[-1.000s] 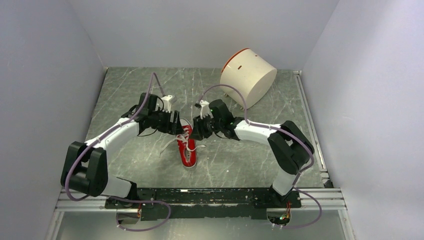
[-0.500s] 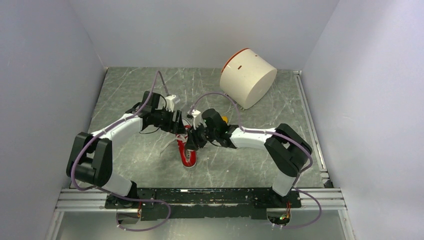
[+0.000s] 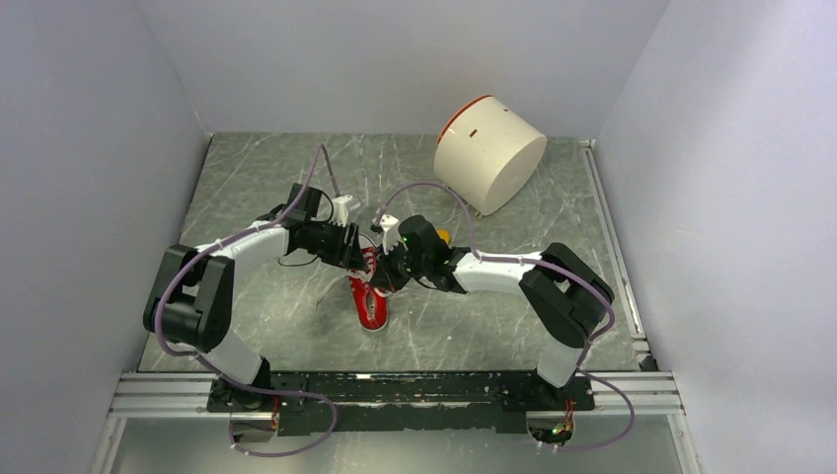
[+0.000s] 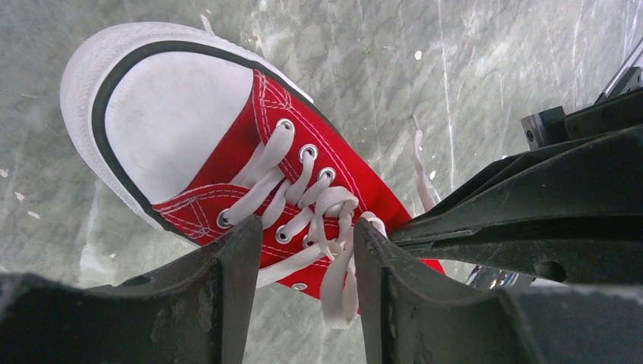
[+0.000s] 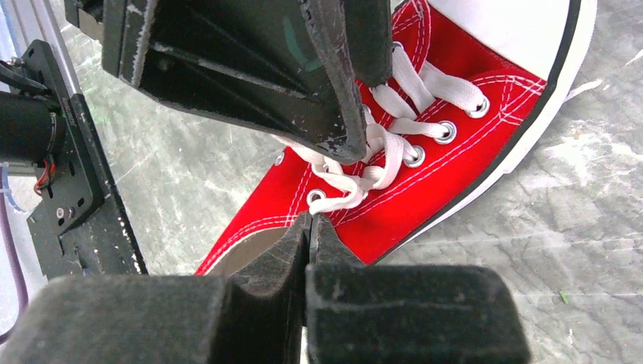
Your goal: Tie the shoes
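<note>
The red sneaker (image 3: pixel 371 299) with white laces lies on the grey marbled table, toe cap away from the arm bases. In the left wrist view its toe cap (image 4: pixel 170 114) and laces (image 4: pixel 303 182) show. My left gripper (image 4: pixel 307 258) is open just above the eyelets, with a lace loop (image 4: pixel 341 284) hanging between its fingers, close to the right finger (image 4: pixel 394 288). My right gripper (image 5: pixel 311 221) is shut, its tips pinching a white lace (image 5: pixel 337 201) at the shoe's upper eyelets. Both grippers meet over the shoe (image 5: pixel 425 189) in the top view.
A white cylindrical container with an orange rim (image 3: pixel 489 153) lies tilted at the back right. A small yellow object (image 3: pixel 444 235) shows behind the right arm. The right arm's dark body (image 4: pixel 546 205) crowds the left gripper. Grey walls enclose the table.
The right gripper has closed on one of the shoe's laces, and the left gripper has shifted slightly right over the shoe. The shoe has not moved.
</note>
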